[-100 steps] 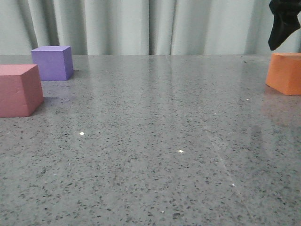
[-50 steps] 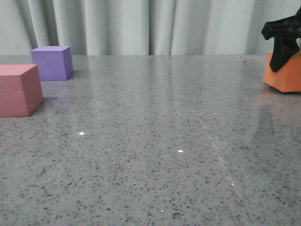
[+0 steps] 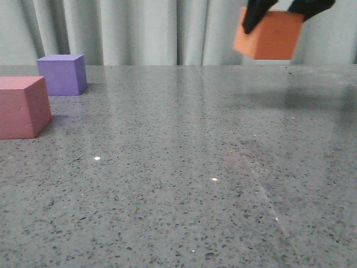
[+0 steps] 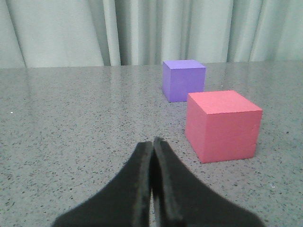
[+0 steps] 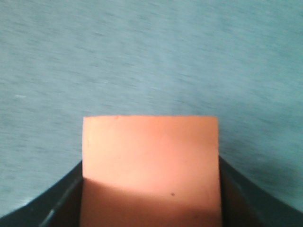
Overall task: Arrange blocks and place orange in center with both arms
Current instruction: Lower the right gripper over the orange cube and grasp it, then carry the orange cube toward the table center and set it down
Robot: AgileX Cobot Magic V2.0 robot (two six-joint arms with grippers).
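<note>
The left gripper (image 4: 152, 156) is low over the table (image 3: 184, 167), its two black fingers pressed together with nothing between them. Ahead of it and a little to the right stands the pink-red cube (image 4: 222, 125), resting flat on the table. Further ahead of the gripper, just behind that cube and apart from it, stands the purple cube (image 4: 183, 79). In the front view these two are at the left side, the pink-red cube (image 3: 22, 107) nearer to the camera and cut by the edge, the purple cube (image 3: 62, 74) behind it near the curtain (image 3: 139, 30).

The right gripper (image 3: 286, 8) is high at the upper right of the front view, only partly visible. It holds the orange cube (image 3: 269, 34) in the air, well above the table and slightly tilted. In the right wrist view the orange cube (image 5: 150, 165) sits between the two fingers (image 5: 66, 194), which press on its two sides, and the blurred table lies far below it.
</note>
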